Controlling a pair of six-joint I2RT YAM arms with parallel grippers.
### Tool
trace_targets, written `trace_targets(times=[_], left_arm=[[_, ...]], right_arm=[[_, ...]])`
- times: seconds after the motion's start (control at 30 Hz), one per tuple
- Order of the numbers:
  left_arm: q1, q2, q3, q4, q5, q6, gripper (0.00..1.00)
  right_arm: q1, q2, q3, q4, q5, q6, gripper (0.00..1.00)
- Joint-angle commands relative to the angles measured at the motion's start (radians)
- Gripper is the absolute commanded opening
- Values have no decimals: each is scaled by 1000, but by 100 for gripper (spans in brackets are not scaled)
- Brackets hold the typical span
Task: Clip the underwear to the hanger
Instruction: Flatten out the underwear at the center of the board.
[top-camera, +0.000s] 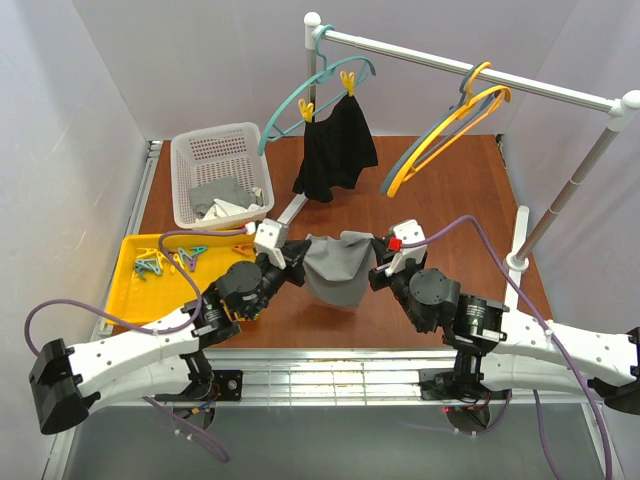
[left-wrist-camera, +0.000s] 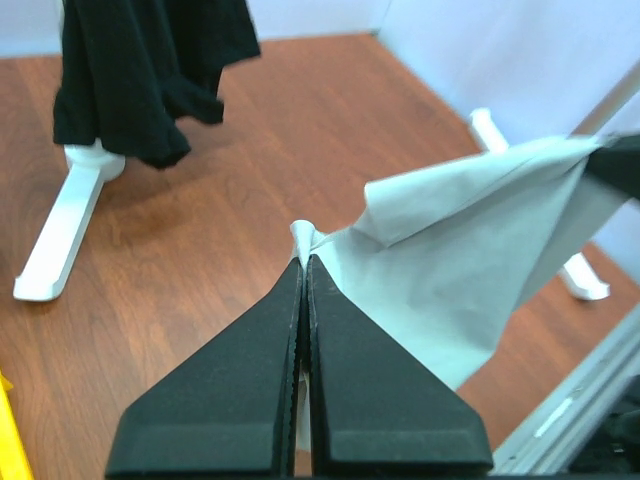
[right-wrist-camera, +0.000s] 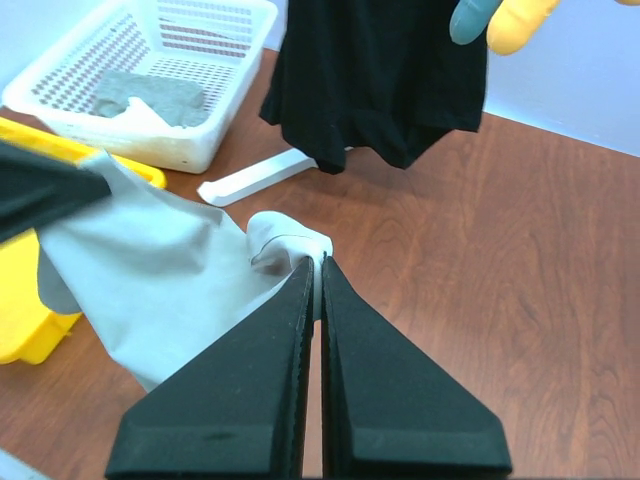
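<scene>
The left tool (left-wrist-camera: 303, 262) and right tool (right-wrist-camera: 316, 262) are each pinching a corner of the underwear (top-camera: 338, 268), stretching it between them.

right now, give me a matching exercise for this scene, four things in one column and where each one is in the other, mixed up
Things
1. underwear
2. yellow-orange hanger
3. black garment
4. loose clips

Places
A. hanging bare on the rail
B. lying in the yellow tray
C. clipped to the teal hanger
D. stretched between the left claw and the right claw

Pairs: 1-D, 2-A, 3-C, 4-B
</scene>
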Motion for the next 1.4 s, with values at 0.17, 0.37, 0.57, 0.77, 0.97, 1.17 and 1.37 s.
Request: trace_targets(times=[0.17, 0.37, 0.57, 0.77, 0.97, 1.17, 1.37], left_arm=[[36, 154, -27, 135, -23, 33, 0], [140, 255, -67, 261, 115, 36, 0], [179, 382, -73, 402, 158, 87, 0], [239, 483, -64, 467, 221, 99, 0], [294, 605, -49, 496, 178, 84, 0], [372, 769, 2, 534, 117, 42, 19], [374, 768, 17, 593, 152, 62, 63]], right_arm=[[-239, 57, -37, 57, -170, 62, 1], [-383, 131, -63, 117, -295, 62, 1], [-463, 200, -66, 157, -338, 50, 1], [-531, 302, -68, 217, -431, 38, 1], [-532, 405, -84, 264, -496, 47, 1], [-531, 463, -133, 278, -612, 97, 1], [-514, 514, -172, 287, -663, 143, 1]])
